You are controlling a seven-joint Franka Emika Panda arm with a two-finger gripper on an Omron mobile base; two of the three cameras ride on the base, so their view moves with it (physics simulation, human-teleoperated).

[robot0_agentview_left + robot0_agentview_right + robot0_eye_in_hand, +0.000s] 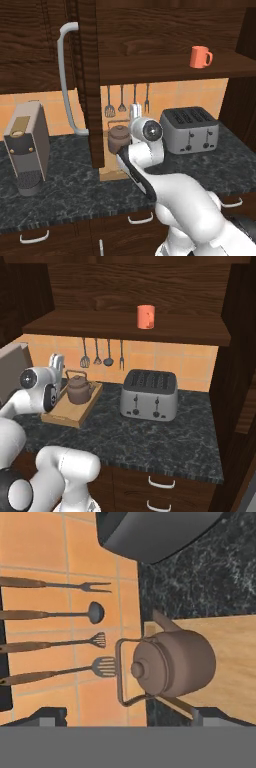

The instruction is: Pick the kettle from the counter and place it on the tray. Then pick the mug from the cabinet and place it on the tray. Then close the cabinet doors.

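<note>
The cabinet (125, 323) in the upper half is open, so the mug (145, 316) at top middle can be reached. Left of middle, the kettle (79, 389) sits on the tray (82, 413). The gripper (125, 719), bottom edge, is spread wide, holding nothing.

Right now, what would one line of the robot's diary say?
step: kettle placed on tray | tool: open, in front of kettle | mug: on cabinet shelf | doors: open
</note>
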